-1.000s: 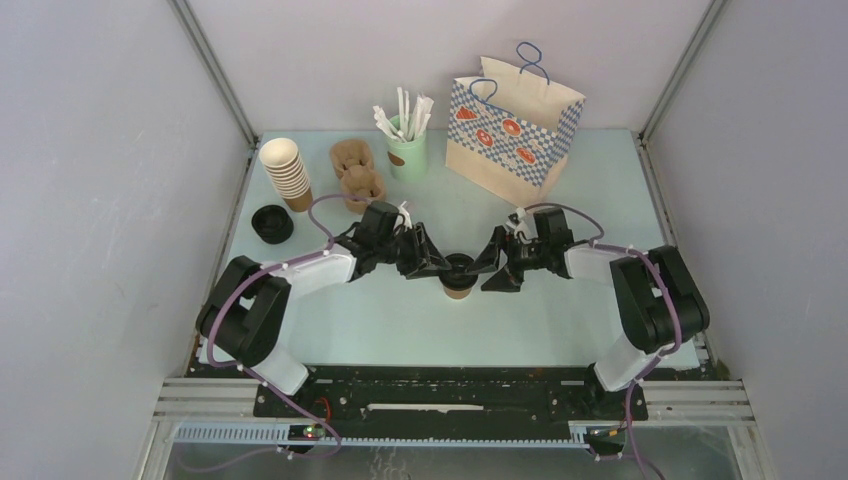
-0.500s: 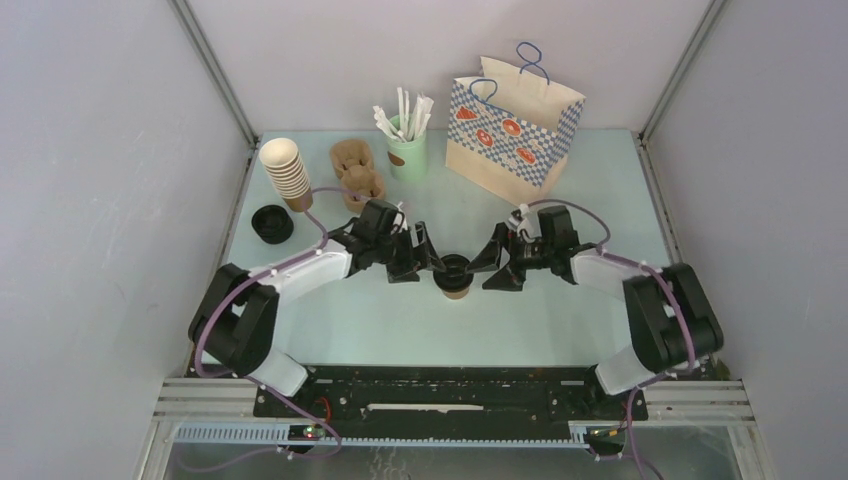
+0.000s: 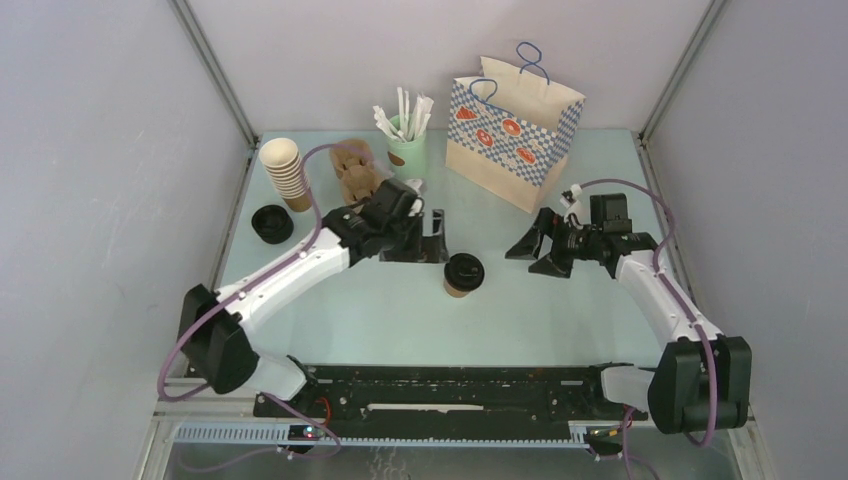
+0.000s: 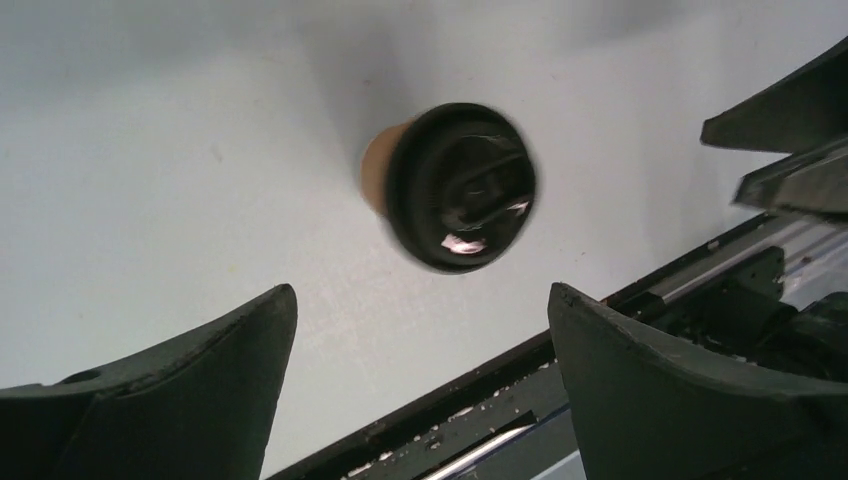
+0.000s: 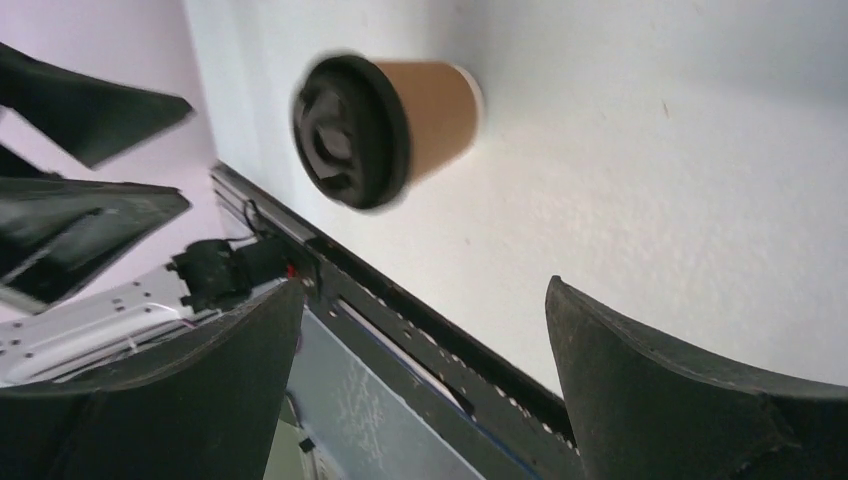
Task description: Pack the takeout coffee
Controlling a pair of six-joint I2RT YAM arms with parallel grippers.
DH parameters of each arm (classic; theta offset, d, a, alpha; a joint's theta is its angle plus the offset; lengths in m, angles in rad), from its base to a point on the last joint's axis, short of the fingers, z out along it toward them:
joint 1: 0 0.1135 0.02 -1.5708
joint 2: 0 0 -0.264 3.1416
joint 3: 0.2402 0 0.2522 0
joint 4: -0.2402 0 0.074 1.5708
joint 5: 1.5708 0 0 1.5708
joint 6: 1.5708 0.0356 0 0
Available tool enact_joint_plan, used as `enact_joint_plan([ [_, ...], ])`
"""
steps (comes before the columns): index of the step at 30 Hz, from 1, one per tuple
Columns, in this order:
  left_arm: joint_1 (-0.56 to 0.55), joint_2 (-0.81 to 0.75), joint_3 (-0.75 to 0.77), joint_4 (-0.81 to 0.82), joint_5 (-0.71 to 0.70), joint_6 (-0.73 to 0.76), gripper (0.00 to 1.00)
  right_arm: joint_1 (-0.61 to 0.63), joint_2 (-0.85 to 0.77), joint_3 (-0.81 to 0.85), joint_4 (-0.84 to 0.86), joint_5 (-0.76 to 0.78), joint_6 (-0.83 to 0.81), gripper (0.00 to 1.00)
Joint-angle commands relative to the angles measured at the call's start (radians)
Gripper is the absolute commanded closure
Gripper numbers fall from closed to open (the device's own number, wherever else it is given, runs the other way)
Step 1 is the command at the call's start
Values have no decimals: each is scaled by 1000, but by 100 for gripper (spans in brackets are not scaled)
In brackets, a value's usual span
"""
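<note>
- Near edge: black base rail (image 3: 450, 385) runs along the worktop (image 3: 400, 325) front, with both arm bases on it.
- Wide bare strip of worktop between the rail and the cup, with nothing on it.
- 1 takeout coffee (image 3: 463, 274) stands upright mid-worktop with its black lid on, well apart from every edge and touching nothing.
- Left claw (image 3: 440, 238) sits just left of and behind the cup, spread wide and holding nothing. Its lower finger is near the lid but apart from it.
- Left wrist view: coffee (image 4: 455, 190) shows ahead of the open left claw (image 4: 420, 300), with bare worktop all around it.
- Right claw (image 3: 530, 256) is to the cup's right, spread wide and holding nothing. There is a clear gap between it and the cup, wider than on the left side.
- Right wrist view: coffee (image 5: 385, 125) shows beyond the spread right claw (image 5: 425, 295), not between the fingers.
- Loose black lid (image 3: 271, 223) lies near the left edge.
- Stack of lidless cups (image 3: 287, 172) stands just behind that lid, at the left edge.
- Brown cup carrier (image 3: 352, 165) sits beside the stack, partly hidden by the left arm.
- Green cup of wrapped sticks (image 3: 407, 150) stands by the far edge, centre.
- Paper bag (image 3: 510, 125) stands upright at the far edge, right of centre, top open and handles up. Bare worktop lies between it and the right claw.
</note>
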Motion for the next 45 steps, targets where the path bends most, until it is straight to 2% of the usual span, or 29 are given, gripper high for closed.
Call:
enact_joint_plan([
  [1,-94,138,179,-108,-113,126,0,0,-68,16,-215,112,-147,0],
  [11,-188,346,392,-213,-238,195,1,-2,-154,5,-236,114,-135,0],
  [15,-192,387,416,-219,-217,190,1,-3,-164,0,-236,116,-141,0],
  [20,-196,430,452,-230,-227,194,8,-5,-170,0,-235,113,-142,0],
  [24,-200,465,483,-249,-231,204,7,-6,-174,-3,-233,107,-144,1],
  [35,-202,496,498,-274,-273,208,21,-6,-173,-10,-225,96,-149,1],
  [40,-197,495,500,-293,-321,208,30,-6,-171,-10,-226,95,-149,1],
  [45,-103,422,434,-298,-381,218,33,-6,-173,-10,-227,96,-150,1],
])
